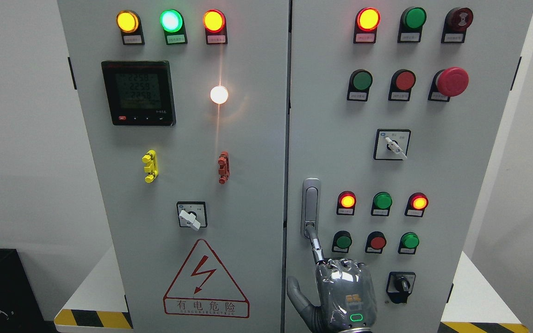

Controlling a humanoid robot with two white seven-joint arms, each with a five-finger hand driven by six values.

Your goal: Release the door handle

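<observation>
Right robot hand (344,296) low at the bottom edge, back of the palm toward the camera. Left arm not in view.

- Hand state: nothing gripped. Forefinger (315,246) stretched up and out, thumb (297,294) splayed to the left, the other fingers seemingly folded behind the knuckles. They are hard to make out from this angle.
- Contact: forefinger tip sits at the lower end of the door handle (311,203). Cannot tell whether it is hooked under the lever or only touching it.
- Handle: upright silver lever, flush in its recess on the left edge of the right-hand cabinet door (437,157), just beside the seam between the two doors.
- Door looks closed, level with its neighbour.

Judgement on the step: release is not yet complete, with the lever still flush in its recess.

- Press the finger straight in toward the panel, not sideways, until the lever pops out.
- Keep clear of the green button (342,241) just right of the finger.
- Avoid sweeping the knuckles up along the button rows.
</observation>
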